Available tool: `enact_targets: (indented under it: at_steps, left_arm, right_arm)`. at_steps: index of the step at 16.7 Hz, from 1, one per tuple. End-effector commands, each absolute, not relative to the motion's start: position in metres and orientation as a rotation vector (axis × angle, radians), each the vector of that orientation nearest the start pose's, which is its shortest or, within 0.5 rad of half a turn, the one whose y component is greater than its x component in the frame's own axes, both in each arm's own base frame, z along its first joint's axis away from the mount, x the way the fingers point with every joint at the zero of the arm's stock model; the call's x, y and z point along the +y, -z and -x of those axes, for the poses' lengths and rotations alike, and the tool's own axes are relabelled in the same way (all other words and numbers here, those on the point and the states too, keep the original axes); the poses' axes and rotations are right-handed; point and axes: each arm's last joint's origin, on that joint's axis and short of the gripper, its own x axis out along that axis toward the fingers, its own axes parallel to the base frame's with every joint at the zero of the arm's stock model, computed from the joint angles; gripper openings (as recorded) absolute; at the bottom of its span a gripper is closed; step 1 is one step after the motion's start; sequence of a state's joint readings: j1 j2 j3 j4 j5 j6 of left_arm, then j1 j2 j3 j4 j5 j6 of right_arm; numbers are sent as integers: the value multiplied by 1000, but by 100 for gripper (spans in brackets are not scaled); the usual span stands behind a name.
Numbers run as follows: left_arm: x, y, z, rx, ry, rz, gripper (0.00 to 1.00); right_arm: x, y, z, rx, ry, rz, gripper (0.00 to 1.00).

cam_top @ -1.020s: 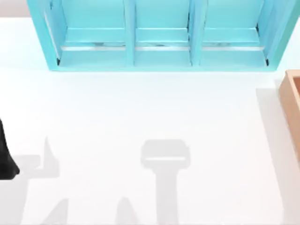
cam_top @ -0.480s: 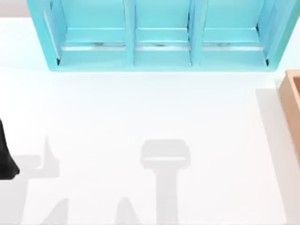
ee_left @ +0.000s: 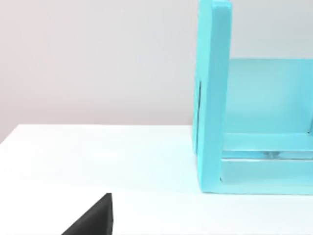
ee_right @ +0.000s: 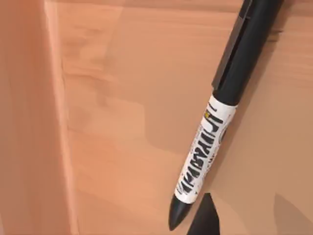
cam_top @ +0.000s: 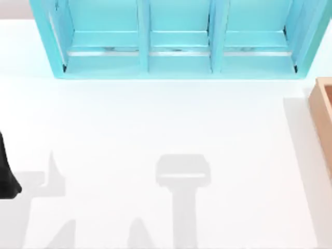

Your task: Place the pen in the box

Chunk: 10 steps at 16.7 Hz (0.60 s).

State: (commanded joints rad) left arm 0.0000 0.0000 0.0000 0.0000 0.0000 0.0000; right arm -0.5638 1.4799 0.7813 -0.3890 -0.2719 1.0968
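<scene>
Right fingers [ee_right: 204, 221] (spread vs shut unclear) just beside tapered tip of pen [ee_right: 211, 128], lengthwise over box [ee_right: 112, 147] floor.

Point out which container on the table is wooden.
The tan box at the table's right edge; its walls show wood grain, and the pen shows against them. The other container, the cyan three-compartment shelf unit, is plain painted.

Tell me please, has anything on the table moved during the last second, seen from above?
Nothing has visibly changed in the top view. The cyan shelf unit, the box at the table's right edge and the dark left arm at the left edge all stay where they were.
</scene>
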Motion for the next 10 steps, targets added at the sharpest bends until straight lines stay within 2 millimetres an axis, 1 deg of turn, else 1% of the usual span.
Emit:
enact_targets:
  at_steps: [4, 5, 10]
  left_arm:
    - [-1, -160, -106, 0, 0, 0, 100]
    - [-1, -160, -106, 0, 0, 0, 100]
    - [-1, -160, -106, 0, 0, 0, 100]
  right_arm:
    - [-138, -164, -236, 785, 810, -1426, 98]
    - [-138, -164, -236, 785, 810, -1426, 100]
    - [-138, -164, -236, 785, 810, -1426, 100]
